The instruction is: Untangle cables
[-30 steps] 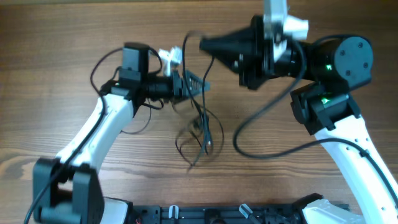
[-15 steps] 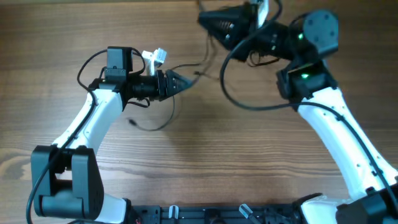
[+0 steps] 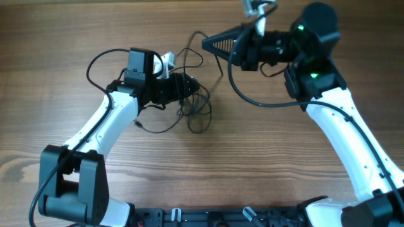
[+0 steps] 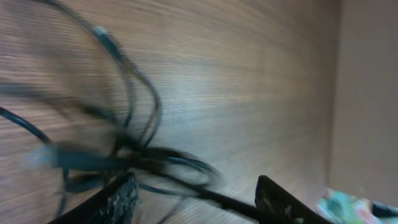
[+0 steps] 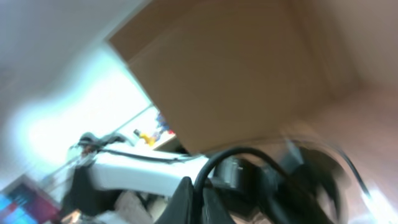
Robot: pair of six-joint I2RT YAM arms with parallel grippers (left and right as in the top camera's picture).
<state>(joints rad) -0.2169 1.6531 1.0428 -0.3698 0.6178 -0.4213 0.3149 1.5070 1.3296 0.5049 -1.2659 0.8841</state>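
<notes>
We judge the untangling barely begun: the cables (image 3: 197, 108) hang from the right gripper as one looped bundle above the table (image 3: 271, 170), a little toward 11 o'clock of its middle, with no wire yet laid out apart from the rest. The left gripper (image 3: 191, 84) sits at the bundle's 12 o'clock edge. The right gripper (image 3: 207, 44), toward 1 o'clock of the bundle, is closed; a thin strand rises toward its tip and is pinched there. Only the left wrist view shows that its fingers (image 4: 121, 200) stand apart with wires (image 4: 149, 158) crossing the gap unclamped, and a small plug end (image 4: 101, 34) lying beyond. The right wrist view is too blurred to settle anything.
</notes>
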